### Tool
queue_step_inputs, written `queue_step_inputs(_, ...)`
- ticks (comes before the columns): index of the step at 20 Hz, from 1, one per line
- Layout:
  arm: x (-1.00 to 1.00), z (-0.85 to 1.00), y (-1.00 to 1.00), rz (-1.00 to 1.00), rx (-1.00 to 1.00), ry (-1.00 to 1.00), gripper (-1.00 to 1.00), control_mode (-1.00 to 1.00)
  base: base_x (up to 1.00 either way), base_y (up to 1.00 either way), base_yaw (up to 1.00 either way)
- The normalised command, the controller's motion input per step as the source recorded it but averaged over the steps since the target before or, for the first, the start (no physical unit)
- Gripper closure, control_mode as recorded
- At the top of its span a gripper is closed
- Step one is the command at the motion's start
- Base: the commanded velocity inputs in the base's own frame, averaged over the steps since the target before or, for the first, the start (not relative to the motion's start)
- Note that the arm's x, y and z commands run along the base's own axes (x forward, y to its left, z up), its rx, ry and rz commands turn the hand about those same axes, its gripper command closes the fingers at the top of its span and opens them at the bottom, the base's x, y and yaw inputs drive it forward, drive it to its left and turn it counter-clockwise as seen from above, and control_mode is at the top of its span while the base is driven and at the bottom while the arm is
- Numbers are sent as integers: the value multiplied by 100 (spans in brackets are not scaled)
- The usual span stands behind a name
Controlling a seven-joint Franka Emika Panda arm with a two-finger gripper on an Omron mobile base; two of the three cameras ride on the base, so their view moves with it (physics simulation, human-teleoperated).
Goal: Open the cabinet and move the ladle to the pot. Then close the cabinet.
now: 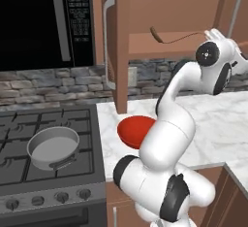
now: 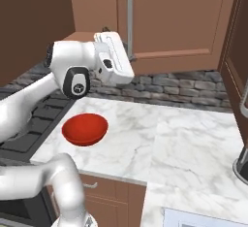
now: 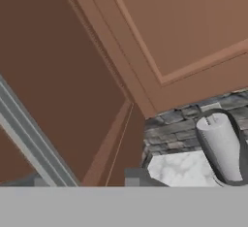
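**Cabinet partly open, ladle still on its shelf**

Left base view: the cabinet (image 1: pixel 145 27) has its left door swung out towards the camera, but the first step is not done yet. The ladle (image 1: pixel 169 37) lies on the cabinet's bottom shelf, the hand just right of it. The pot (image 1: pixel 53 146) sits empty on the stove, well left of and below the cabinet. The red bowl (image 1: pixel 137 130) stands on the counter between cabinet and pot, under the likely carry path.

Right base view: the hand is raised before the cabinet's partly open right door (image 2: pixel 179 17); whether the fingers are apart, I cannot tell.

Hand view: cabinet panels close up; a paper towel roll (image 3: pixel 220 146) below them.
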Motion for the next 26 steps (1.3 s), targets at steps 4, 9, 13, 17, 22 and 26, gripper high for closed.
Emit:
queue_step_inputs(4,-100,0,-100,-1,24,-12,100,-100,0,0,0)
queue_step_inputs(9,-100,0,-88,0,14,-25,100,-100,0,0,0)
queue_step_inputs(13,-77,0,-7,5,1,-35,100,-100,0,0,0)
queue_step_inputs(17,-50,24,6,15,0,-38,100,-100,0,0,0)
queue_step_inputs(22,-77,39,14,11,0,-26,-100,-100,0,0,0)
queue_step_inputs(26,-86,33,19,5,0,-20,-100,-100,0,0,0)
